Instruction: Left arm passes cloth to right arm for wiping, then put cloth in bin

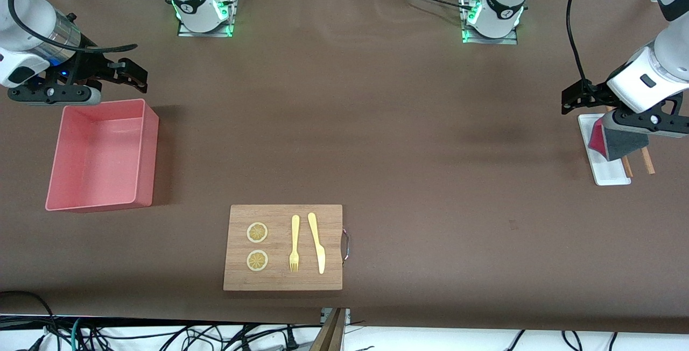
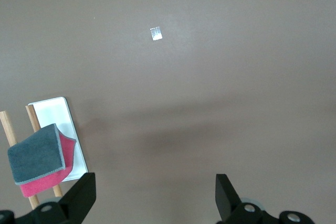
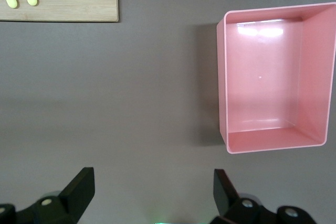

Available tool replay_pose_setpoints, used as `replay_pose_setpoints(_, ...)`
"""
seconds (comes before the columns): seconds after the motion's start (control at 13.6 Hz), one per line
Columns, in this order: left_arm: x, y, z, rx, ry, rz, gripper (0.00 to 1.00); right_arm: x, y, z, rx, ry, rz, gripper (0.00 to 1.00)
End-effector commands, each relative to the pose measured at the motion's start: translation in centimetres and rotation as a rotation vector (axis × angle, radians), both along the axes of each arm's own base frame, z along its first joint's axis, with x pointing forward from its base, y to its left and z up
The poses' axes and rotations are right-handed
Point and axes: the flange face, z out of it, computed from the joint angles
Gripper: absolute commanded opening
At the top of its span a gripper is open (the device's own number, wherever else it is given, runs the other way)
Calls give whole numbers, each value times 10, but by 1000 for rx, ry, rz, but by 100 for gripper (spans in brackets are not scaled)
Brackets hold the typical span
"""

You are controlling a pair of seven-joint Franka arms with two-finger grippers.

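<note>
The cloth (image 1: 613, 144), magenta-red and dark grey, lies folded on the long white tray (image 1: 611, 174) at the left arm's end of the table. It also shows in the left wrist view (image 2: 37, 158), across the tray (image 2: 50, 111) and two wooden sticks (image 2: 8, 127). My left gripper (image 1: 578, 99) is open and empty, over bare table beside the tray (image 2: 156, 192). The pink bin (image 1: 145, 146) stands empty at the right arm's end, also in the right wrist view (image 3: 223, 77). My right gripper (image 1: 132, 76) is open and empty, over the table beside the bin (image 3: 152, 190).
A wooden board (image 1: 282, 247) with two lemon slices (image 1: 257, 232), a yellow fork (image 1: 294, 243) and a yellow knife (image 1: 316, 241) lies near the front camera's edge. Its corner shows in the right wrist view (image 3: 58, 9). A small white tag (image 2: 155, 33) lies on the table.
</note>
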Motion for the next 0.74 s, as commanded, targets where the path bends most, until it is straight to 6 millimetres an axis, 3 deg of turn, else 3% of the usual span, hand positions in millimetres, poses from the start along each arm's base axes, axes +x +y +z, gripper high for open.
replay_pose_setpoints(0.0, 0, 0, 1, -1, 7, 4, 100, -1, 2, 5, 15, 5, 10, 100)
replay_pose_setpoints(0.66, 0, 0, 1, 1, 8, 6, 100, -3, 7, 7, 70, 13, 6, 100)
